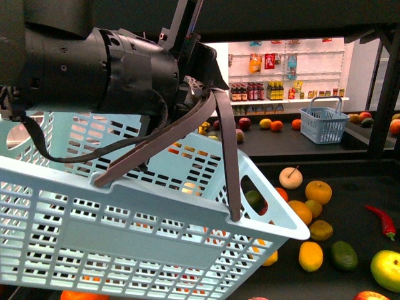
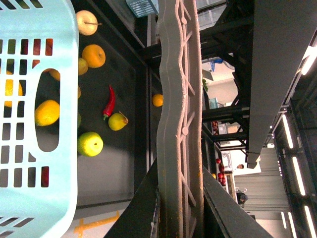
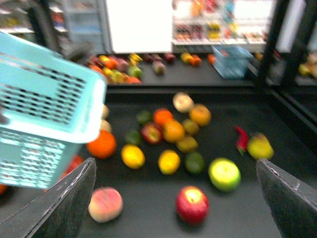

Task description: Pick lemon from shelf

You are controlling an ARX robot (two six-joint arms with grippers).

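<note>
Here's the left gripper (image 1: 199, 86), clamped tight on the grey ribbed handle (image 2: 178, 99) of the pale blue slotted plastic basket (image 1: 125, 237), which blocks much of the black-framed shelf (image 1: 381, 106). Past its corner, the lemon (image 1: 310, 255) lies on the flat dark tray (image 1: 362, 250), a smooth oval, long axis running away from the robot, tips blurred. The right gripper (image 3: 175, 162) gapes wide, empty.

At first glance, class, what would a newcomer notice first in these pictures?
The pale blue basket fills the front view's lower left, hanging by its grey handle from the left gripper. To its right, fruit lies scattered on the dark shelf, a lemon and a red chilli among it.
</note>
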